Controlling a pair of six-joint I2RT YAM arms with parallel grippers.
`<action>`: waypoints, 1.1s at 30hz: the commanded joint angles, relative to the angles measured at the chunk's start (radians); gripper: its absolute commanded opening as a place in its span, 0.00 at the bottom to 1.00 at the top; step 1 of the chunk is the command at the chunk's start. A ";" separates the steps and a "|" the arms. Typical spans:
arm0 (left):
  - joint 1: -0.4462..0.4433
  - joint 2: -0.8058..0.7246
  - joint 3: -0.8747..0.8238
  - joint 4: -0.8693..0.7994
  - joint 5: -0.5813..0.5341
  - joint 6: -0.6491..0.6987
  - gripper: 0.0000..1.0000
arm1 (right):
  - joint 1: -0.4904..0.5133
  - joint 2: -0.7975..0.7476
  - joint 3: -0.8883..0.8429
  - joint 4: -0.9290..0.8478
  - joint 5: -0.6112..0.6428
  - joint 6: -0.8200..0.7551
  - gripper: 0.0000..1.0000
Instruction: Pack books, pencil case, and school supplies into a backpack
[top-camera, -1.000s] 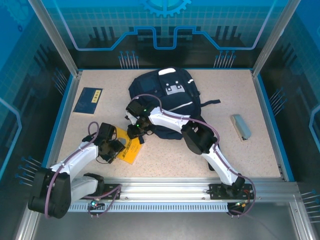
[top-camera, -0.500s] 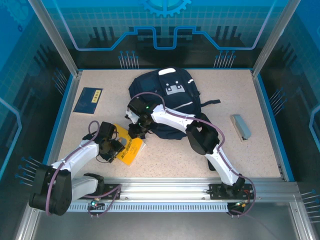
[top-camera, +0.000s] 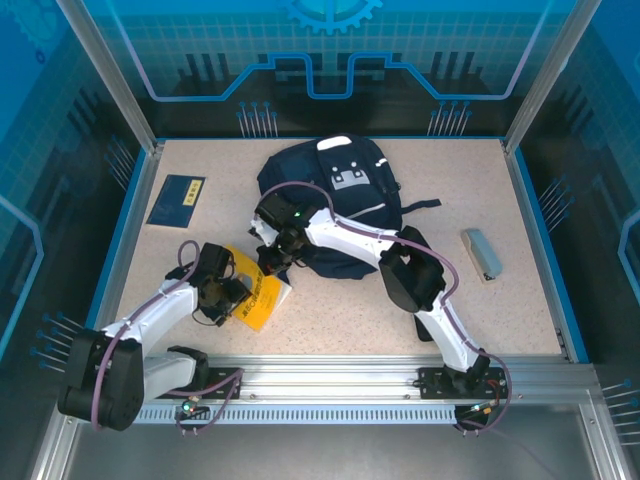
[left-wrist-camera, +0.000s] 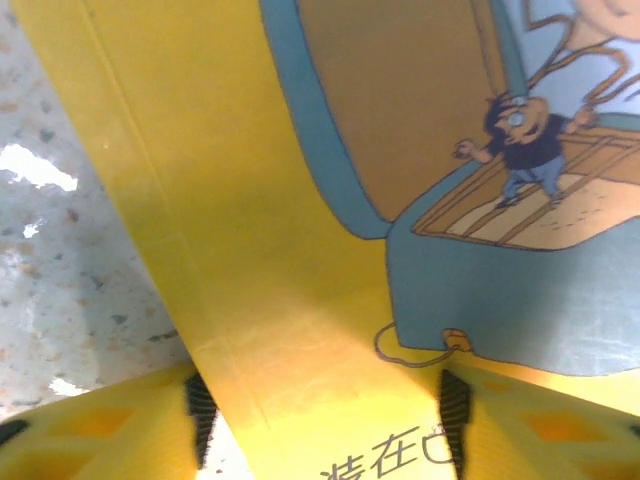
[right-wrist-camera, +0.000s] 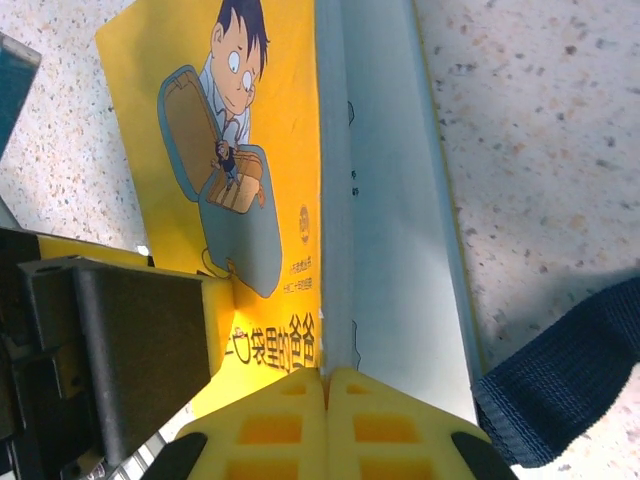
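The yellow book (top-camera: 256, 301) lies on the table in front of the navy backpack (top-camera: 340, 195). My right gripper (top-camera: 274, 262) is shut on the edge of its cover (right-wrist-camera: 270, 130), which stands lifted off a white inner page (right-wrist-camera: 395, 200); the fingertips (right-wrist-camera: 290, 400) meet with the cover between them. My left gripper (left-wrist-camera: 320, 420) is open, its pads spread wide over the yellow book (left-wrist-camera: 250, 200) at the near-left side (top-camera: 230, 296). The navy book (top-camera: 177, 200) lies flat at the far left. The black book is partly hidden under my right arm.
A grey pencil case (top-camera: 482, 253) lies on the table at the right. A dark backpack strap (right-wrist-camera: 570, 370) reaches toward the book beside my right fingers. Blue walls and metal posts ring the speckled table (top-camera: 500, 300).
The right arm's elbow has swung to the right and its gripper has shifted slightly back and right with the book's cover. The left arm has barely moved.
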 joint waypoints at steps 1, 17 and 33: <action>0.006 -0.048 0.046 0.006 0.019 0.030 0.75 | -0.010 -0.125 -0.073 0.065 -0.003 0.038 0.00; 0.006 -0.009 0.049 0.239 0.247 0.016 0.99 | -0.207 -0.274 -0.337 0.334 -0.152 0.223 0.00; 0.006 0.110 0.029 0.352 0.224 -0.086 0.99 | -0.275 -0.271 -0.378 0.388 -0.183 0.276 0.00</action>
